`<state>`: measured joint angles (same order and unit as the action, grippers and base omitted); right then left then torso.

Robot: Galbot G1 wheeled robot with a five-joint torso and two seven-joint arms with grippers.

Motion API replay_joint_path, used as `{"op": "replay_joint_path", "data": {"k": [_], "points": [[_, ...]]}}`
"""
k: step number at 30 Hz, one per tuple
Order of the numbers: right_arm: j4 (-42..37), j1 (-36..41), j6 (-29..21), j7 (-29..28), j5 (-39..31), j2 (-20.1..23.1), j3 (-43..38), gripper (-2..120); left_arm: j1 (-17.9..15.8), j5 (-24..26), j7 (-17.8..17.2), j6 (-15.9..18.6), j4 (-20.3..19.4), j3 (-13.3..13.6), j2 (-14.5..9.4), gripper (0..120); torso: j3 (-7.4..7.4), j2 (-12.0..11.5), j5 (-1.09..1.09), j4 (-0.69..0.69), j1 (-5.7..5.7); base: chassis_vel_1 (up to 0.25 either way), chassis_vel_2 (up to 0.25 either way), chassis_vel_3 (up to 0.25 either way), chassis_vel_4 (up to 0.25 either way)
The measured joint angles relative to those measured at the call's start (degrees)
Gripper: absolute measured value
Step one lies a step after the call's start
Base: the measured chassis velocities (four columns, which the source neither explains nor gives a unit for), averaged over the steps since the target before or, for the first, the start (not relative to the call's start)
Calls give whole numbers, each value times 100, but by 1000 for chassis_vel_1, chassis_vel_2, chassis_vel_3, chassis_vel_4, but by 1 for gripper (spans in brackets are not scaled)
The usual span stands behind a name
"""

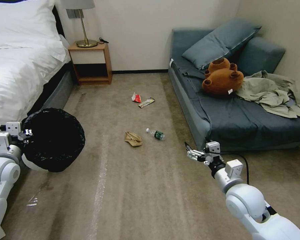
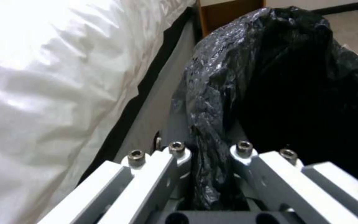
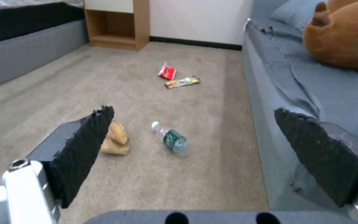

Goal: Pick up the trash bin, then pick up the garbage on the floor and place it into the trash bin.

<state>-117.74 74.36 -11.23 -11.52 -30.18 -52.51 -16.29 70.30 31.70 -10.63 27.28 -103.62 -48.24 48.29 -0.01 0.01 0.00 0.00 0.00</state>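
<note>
The trash bin (image 1: 53, 140), white with a glossy black bag (image 2: 270, 77), hangs tilted beside the bed at the left. My left gripper (image 1: 25, 132) is shut on its rim, and the bag's edge is pinched between the jaws (image 2: 210, 149). The garbage lies on the carpet mid-room: a crumpled tan paper bag (image 1: 133, 138) (image 3: 115, 140), a clear bottle with a green label (image 1: 156, 134) (image 3: 171, 139), a red-white wrapper (image 1: 136, 97) (image 3: 167, 71) and a long yellowish wrapper (image 1: 146, 102) (image 3: 182, 81). My right gripper (image 1: 189, 151) (image 3: 192, 110) is open, held above the floor to the right of the bottle.
A white bed (image 1: 20, 66) runs along the left, with a wooden nightstand (image 1: 90, 63) and lamp behind it. A blue sofa (image 1: 243, 120) on the right carries a pillow, a brown plush bear (image 1: 223, 78) and green cloth. Its front edge is close to my right gripper.
</note>
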Motion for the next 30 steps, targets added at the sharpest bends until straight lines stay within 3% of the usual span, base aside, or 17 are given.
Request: {"op": "replay_joint_path", "data": {"k": [30], "points": [[91, 72, 103, 126, 126, -51, 85, 100, 221, 15, 145, -147, 4, -191, 46, 5, 0, 0, 0, 0, 0, -78, 79, 76, -82]]}}
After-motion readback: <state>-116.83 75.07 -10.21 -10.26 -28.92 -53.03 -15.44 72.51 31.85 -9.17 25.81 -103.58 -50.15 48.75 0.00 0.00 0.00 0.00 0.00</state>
